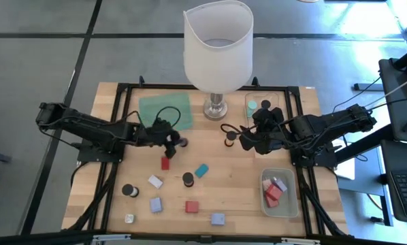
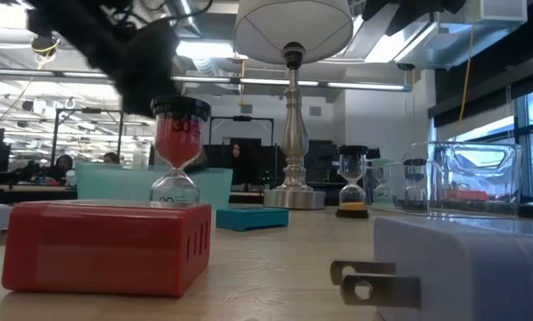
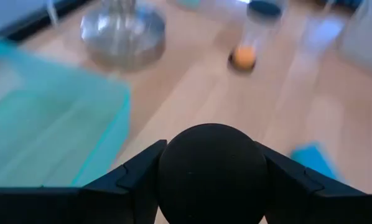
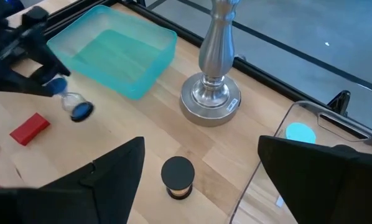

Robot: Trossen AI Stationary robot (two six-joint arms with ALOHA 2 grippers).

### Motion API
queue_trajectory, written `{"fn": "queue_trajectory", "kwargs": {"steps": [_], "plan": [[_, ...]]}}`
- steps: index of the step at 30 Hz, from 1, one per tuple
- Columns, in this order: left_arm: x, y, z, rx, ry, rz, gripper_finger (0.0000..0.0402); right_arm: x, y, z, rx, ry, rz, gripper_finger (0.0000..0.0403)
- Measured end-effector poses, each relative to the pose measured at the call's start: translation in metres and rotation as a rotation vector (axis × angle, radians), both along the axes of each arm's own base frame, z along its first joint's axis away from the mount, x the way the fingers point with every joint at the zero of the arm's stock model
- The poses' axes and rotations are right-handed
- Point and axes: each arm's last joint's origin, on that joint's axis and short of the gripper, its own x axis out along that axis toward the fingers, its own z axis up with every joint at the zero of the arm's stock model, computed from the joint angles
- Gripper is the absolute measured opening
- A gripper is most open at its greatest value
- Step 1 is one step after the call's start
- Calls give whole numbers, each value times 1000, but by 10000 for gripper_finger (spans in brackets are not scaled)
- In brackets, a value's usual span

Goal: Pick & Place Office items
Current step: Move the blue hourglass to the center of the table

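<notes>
My left gripper (image 1: 174,141) is at mid-table, shut on a small sand timer (image 4: 71,98) with dark caps and blue sand. A red block (image 1: 165,163) lies just nearer the front edge. My right gripper (image 1: 248,141) hangs open right of the lamp base, its fingers (image 4: 120,171) apart above and on either side of an orange-based sand timer (image 4: 177,177) that stands on its base on the wood. More office items lie on the near half: a teal block (image 1: 201,170), a white one (image 1: 155,182), lavender ones (image 1: 156,204) and a red-sand timer (image 2: 176,152). My left gripper pinches the sand timer's dark upper cap (image 3: 211,171) between its two fingers (image 3: 133,180), one on each side of the round cap. The fingers slant down from the table's left. The timer hangs tilted below them, its lower cap (image 4: 80,112) near the wood; whether it touches, I cannot tell.
A big white-shaded lamp (image 1: 218,47) stands at the far middle, its metal base (image 4: 209,99) between the arms. A teal tray (image 1: 166,111) lies left of it. A clear tray (image 1: 258,102) holds a teal cylinder (image 4: 300,132). Another clear tray (image 1: 292,204) at the near right holds red and pink pieces.
</notes>
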Motion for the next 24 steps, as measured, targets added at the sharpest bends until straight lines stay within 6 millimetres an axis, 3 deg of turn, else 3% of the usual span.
{"fn": "queue_trajectory", "kwargs": {"steps": [4, 9, 15, 24], "plan": [[24, 10, 3, -20, -5, 3, 211, 0, 0, 0, -1, 1, 1, 318], [75, 14, 9, 51, 62, -108, 208, 0, 0, 0, -4, 5, 5, 318], [127, 28, -7, 80, 222, -133, 212, 0, 0, 0, 5, 8, 9, 318], [174, 50, -14, 0, 255, -166, 210, 0, 1, -1, 22, 13, 18, 318]]}}
